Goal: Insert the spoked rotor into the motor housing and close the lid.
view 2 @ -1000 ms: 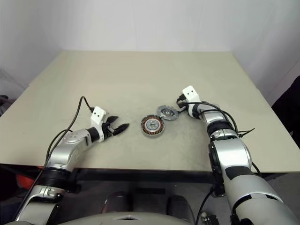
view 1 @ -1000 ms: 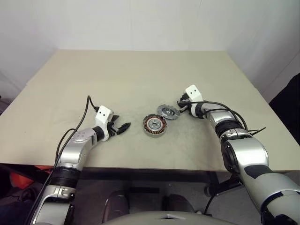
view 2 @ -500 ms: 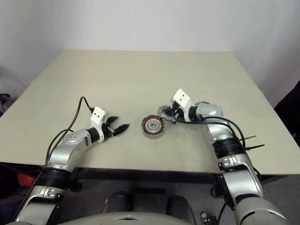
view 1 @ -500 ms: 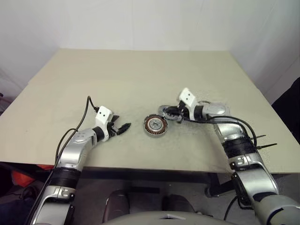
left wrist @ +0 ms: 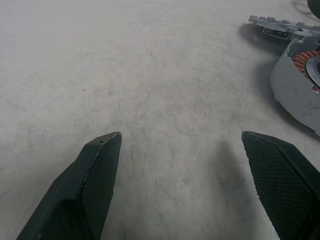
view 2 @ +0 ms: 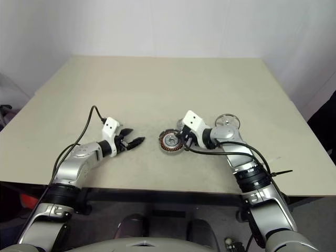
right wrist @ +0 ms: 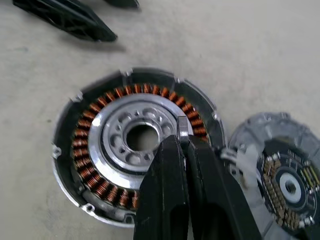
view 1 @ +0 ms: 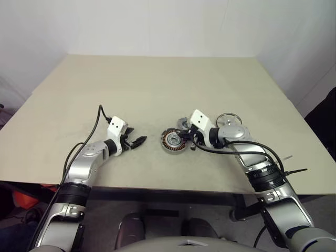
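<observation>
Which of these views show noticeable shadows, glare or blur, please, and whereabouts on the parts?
Left wrist view: soft shadows lie under the left gripper's fingers on the table, lit evenly. Right wrist view: the motor housing is sharp, with bright glare on its silver centre; the close right gripper fingers look soft. Head views: flat light, faint shadows beside the housing.

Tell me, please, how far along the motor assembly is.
Nothing is done yet: the motor housing sits empty. In hand: the shut right gripper hovers over it, while the left gripper is open and idle. Left: insert the spoked rotor lying on the table, then fit the lid.
</observation>
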`<state>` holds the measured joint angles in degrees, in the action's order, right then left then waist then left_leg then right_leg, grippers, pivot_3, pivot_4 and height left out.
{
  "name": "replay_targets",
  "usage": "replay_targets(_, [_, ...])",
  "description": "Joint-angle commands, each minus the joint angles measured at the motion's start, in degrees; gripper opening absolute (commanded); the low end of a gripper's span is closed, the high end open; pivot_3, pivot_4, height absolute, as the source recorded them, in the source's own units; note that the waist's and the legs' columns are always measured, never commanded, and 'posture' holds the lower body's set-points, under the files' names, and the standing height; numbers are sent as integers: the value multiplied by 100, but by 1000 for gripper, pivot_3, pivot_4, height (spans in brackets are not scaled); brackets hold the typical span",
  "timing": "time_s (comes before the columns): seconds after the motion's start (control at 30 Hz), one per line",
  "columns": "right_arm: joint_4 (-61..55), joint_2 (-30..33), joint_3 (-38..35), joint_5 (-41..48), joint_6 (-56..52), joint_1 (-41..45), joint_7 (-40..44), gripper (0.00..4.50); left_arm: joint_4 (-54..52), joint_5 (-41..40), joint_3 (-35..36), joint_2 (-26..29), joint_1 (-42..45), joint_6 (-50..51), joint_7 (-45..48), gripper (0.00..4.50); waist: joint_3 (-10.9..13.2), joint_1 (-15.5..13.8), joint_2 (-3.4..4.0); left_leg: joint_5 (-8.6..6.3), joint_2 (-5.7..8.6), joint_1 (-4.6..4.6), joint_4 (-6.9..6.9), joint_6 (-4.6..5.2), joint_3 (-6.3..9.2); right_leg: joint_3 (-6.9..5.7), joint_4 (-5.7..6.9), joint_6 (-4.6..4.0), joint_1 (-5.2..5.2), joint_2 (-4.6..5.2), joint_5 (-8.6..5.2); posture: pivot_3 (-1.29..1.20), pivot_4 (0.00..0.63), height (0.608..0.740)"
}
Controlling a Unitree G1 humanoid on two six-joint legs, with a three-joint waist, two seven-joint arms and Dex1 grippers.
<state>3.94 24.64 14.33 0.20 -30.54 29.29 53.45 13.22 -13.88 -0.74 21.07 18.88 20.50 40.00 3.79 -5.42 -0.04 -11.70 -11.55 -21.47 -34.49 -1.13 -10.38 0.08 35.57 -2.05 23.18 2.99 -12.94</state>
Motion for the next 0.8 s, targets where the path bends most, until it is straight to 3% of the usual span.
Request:
replay_targets(0.03, [-205, 21, 60, 98, 36, 28, 13, 30, -188, -21, 65, 76, 4, -45, 23, 4083, 0, 1, 0, 1, 0, 0, 0, -1, 1, -1, 0, 0, 0, 0, 0, 0, 0, 740])
replay_targets(0.5, [-243, -99, 196, 162, -171, 42, -40, 30, -109, -6, 89, 122, 35, -67, 4, 4083, 0, 2, 0, 9, 0, 6, 0, -15, 8, -3, 6, 0, -7, 0, 0, 0, 0, 740])
replay_targets(0.67, [-333, -105, 148, 237, -64, 75, -36, 1666, -80, 1, 96, 135, 46, -87, -6, 4083, 0, 1, 0, 10, 1, 8, 0, -17, 9, -4, 7, 0, -10, 0, 0, 0, 0, 740])
replay_targets(0.8, [-456, -22, 81, 305, -34, 133, -6, 1666, -72, 7, 99, 139, 14, -108, -16, 4083, 0, 0, 0, 11, 1, 9, 0, -18, 10, -4, 8, 0, -11, 0, 0, 0, 0, 740])
